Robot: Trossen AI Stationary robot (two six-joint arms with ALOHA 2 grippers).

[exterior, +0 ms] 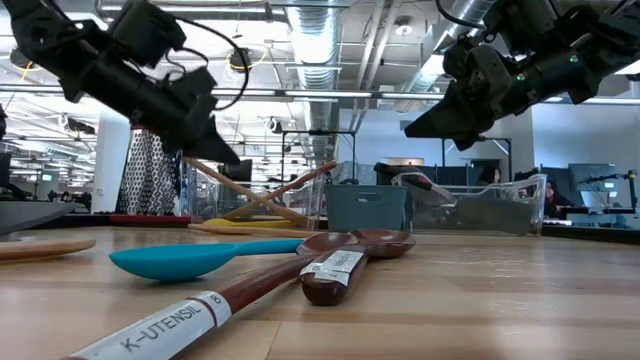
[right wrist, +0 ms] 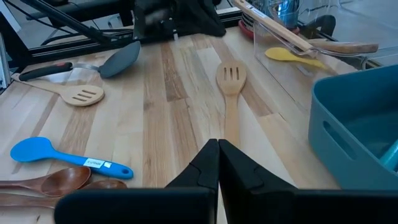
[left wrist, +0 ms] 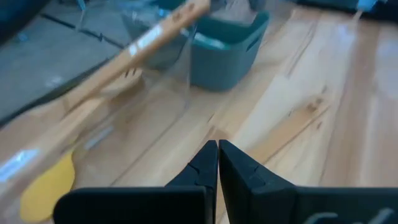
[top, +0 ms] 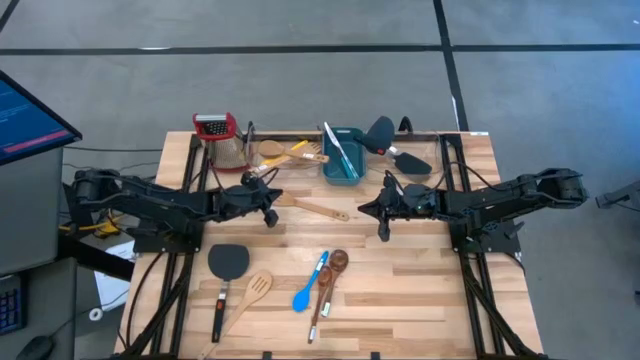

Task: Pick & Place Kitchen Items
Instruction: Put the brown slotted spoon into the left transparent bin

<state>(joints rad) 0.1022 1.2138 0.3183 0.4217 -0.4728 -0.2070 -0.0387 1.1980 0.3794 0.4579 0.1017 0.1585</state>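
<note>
Both arms hover above the table's middle, touching nothing. My left gripper and my right gripper are both shut and face each other. Between them a pale wooden slotted spatula lies flat on the table. Nearer the table's front edge lie a black spatula, another pale slotted spatula, a blue spoon and two dark-brown wooden spoons. A yellow spoon and wooden utensils rest in a clear bin.
A teal tub stands at the far edge between two clear bins. The right bin holds black spatulas. A red-topped grater stands at the far left. Bare wood lies toward the near right.
</note>
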